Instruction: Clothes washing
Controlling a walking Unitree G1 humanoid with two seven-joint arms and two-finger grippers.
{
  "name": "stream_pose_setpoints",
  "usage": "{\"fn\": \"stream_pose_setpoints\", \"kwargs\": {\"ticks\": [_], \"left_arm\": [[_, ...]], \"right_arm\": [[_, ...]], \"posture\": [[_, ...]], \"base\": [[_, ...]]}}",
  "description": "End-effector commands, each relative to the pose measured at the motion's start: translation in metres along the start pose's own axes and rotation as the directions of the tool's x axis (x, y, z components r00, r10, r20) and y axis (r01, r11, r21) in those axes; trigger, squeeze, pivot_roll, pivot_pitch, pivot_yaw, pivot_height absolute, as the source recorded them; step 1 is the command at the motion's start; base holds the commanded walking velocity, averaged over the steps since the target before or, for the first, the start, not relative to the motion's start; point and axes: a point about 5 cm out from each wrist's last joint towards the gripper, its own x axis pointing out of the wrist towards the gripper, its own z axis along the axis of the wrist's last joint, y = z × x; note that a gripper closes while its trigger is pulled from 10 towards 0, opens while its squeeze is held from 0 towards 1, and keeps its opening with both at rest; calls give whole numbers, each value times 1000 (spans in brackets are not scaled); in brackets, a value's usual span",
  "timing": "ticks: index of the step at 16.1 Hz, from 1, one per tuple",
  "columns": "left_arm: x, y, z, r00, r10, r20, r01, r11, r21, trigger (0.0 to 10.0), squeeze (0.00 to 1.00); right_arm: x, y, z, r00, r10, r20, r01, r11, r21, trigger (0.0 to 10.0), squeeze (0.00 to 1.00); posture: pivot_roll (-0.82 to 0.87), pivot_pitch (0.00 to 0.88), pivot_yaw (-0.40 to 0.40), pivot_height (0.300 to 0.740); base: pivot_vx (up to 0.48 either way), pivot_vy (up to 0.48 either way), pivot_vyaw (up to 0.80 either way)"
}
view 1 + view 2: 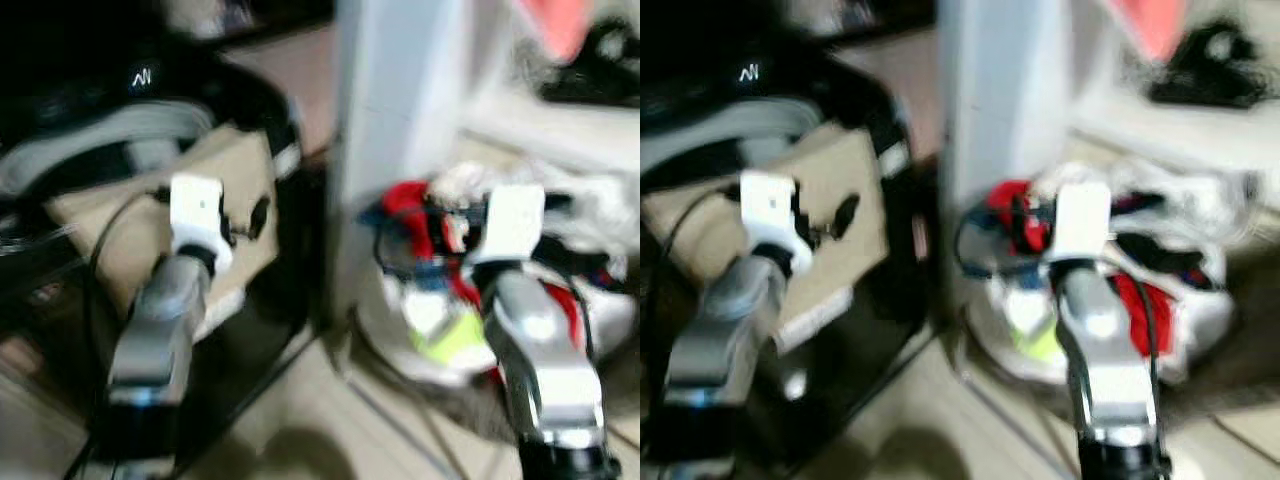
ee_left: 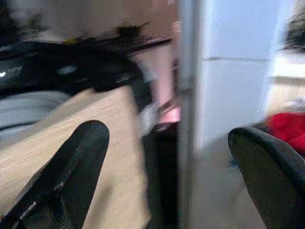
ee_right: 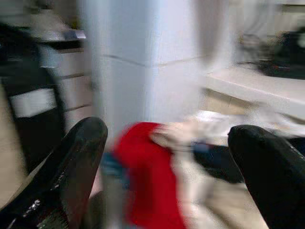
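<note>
Red, white and yellow-green clothes [image 1: 470, 320] fill one white basket [image 1: 610, 330] on the floor, just beyond the right end effector [image 3: 167, 176], its two fingers spread apart. Raised beside one white pillar [image 1: 400, 110], the left end effector [image 2: 167, 176] gapes before what may be a tan box [image 1: 130, 215].

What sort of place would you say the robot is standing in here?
Probably a laundry corner of a home: a white basket heaped with clothes sits on a pale floor beside a white pillar, with a black object on a ledge behind.
</note>
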Motion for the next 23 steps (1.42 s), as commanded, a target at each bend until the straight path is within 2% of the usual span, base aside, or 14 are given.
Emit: {"fn": "stream_pose_setpoints", "kwargs": {"ticks": [1,10,15,20,22,23], "left_arm": [[4,-11,6,999,-43,17,43,999,-4,10000,0],[6,-8,5,999,-47,6,47,999,11,10000,0],[5,-11,-4,999,-50,-18,50,998,-25,10000,0],[5,-13,1,994,-103,18,104,994,-19,10000,0],[10,-15,9,995,-84,50,85,996,-17,10000,0],[10,-19,8,994,-94,47,95,995,-24,10000,0]], "right_arm": [[0,-8,-2,999,-36,-8,36,999,-15,10000,0],[-2,-6,-4,999,-32,-15,32,999,-15,10000,0],[-4,-9,-6,998,-42,-52,40,999,-37,10000,0],[-7,-6,-2,999,15,-37,-17,997,-77,10000,0],[-9,-8,-3,999,-12,-43,9,998,-56,10000,0],[-11,-8,-6,997,-10,-79,7,999,-33,10000,0]], "posture": [[-81,0,14,740],[-86,0,34,740],[-101,0,40,740],[-104,0,55,740],[-110,0,57,740],[-111,0,57,740]], "base": [[382,0,0],[387,0,0],[381,0,0],[0,0,0],[0,0,0],[0,0,0]]}}
